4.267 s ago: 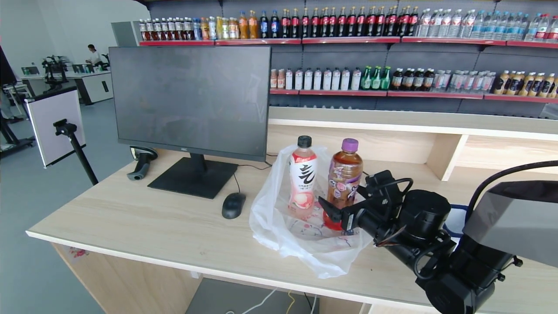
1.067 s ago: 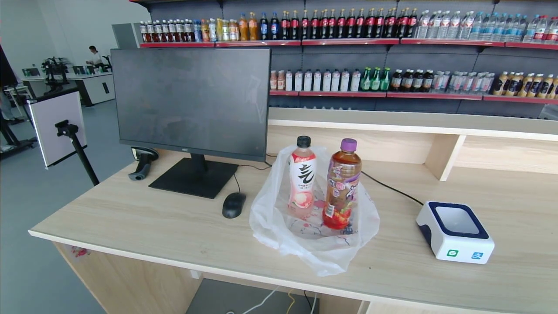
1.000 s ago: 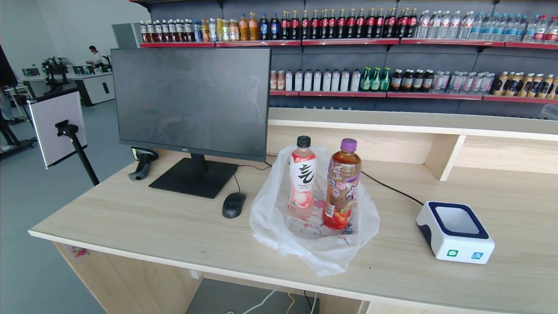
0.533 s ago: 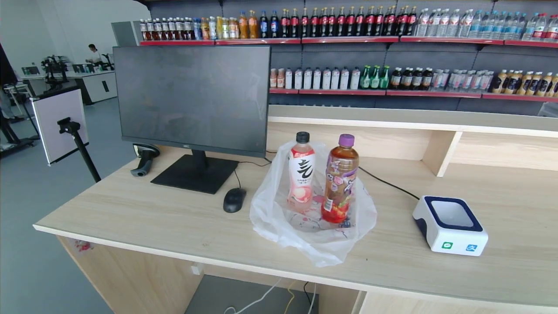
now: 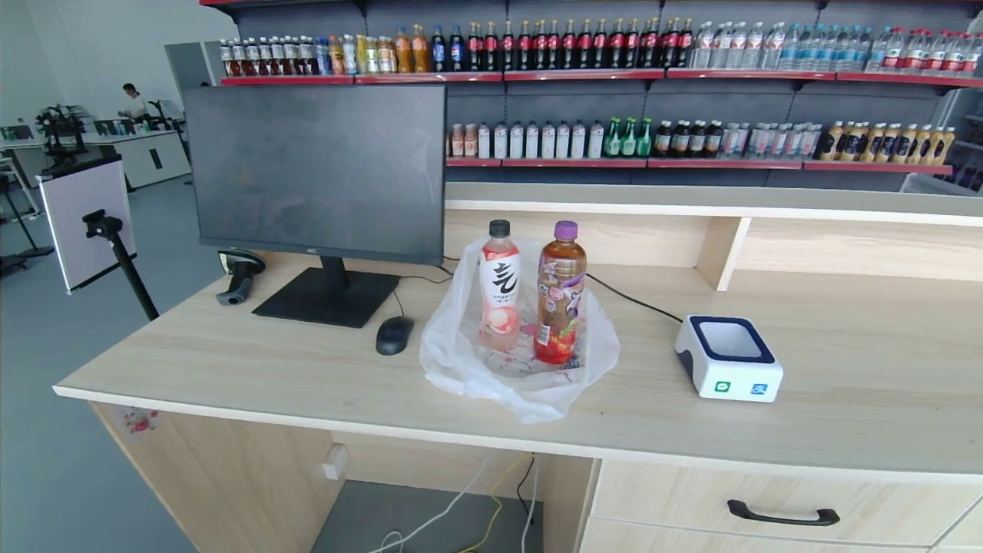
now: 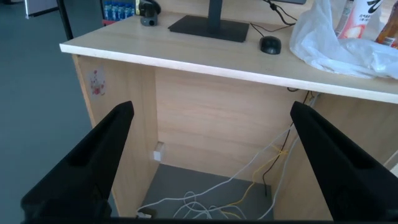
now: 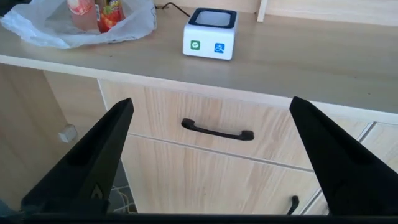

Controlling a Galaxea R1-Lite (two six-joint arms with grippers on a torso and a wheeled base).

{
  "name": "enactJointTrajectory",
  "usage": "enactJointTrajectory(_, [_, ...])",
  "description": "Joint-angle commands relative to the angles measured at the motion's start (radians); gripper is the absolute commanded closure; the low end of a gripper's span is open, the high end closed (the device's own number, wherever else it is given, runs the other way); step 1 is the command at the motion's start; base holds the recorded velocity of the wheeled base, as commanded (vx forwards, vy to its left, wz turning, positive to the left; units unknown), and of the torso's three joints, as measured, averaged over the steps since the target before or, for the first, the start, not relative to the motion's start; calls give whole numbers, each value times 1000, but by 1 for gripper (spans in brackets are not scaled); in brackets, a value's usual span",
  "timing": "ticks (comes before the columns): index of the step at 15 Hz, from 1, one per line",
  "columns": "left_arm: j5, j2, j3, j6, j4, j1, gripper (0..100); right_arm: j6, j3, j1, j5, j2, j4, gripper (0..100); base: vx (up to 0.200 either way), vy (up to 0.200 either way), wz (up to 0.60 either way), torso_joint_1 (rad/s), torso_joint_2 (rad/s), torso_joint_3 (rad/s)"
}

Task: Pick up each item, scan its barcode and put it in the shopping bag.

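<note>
Counter point(image 5: 230, 369): long pale wood top, everything for the job stands on it. Monitor point(image 5: 315, 169): dark, at the robot's left, not involved. Shopping bag point(image 5: 461, 361): thin clear film, slumped open mid-counter between mouse point(image 5: 394, 336) and scanner point(image 5: 728, 367). Tea bottle point(image 5: 559, 296) and pink bottle point(image 5: 499, 288): both upright inside the bag, just beside each other; no loose item lies on the counter, so the job looks finished. Left gripper point(image 6: 208, 109) and right gripper point(image 7: 209, 102): in front of the counter, slightly above its top, jaws spread wide, holding nothing. Risk: the bottles are tall and narrow and the limp film gives no support, so a bump to the counter or a tug on the bag would likely tip one into the other. Change: the right arm was at the tea bottle, hiding the scanner; it has withdrawn, the bottles stand as before, and the camera has pulled back.
</note>
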Motion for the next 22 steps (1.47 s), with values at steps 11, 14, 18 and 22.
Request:
enactJointTrajectory(11, [0, 0, 0, -1, 2, 1, 0, -2, 0, 0, 0, 1, 0, 0, 0, -127, 0, 2, 4, 1])
enactJointTrajectory(14, [0, 0, 0, -1, 0, 1, 0, -4, 0, 0, 0, 1, 0, 0, 0, -200, 0, -6, 1, 2])
enactJointTrajectory(18, [0, 1, 0, -1, 2, 1, 0, -4, 0, 0, 0, 1, 0, 0, 0, -200, 0, 4, 2, 4])
enactJointTrajectory(22, [0, 0, 0, -5, 2, 1, 0, -4, 0, 0, 0, 1, -2, 0, 0, -50, 0, 2, 1, -1])
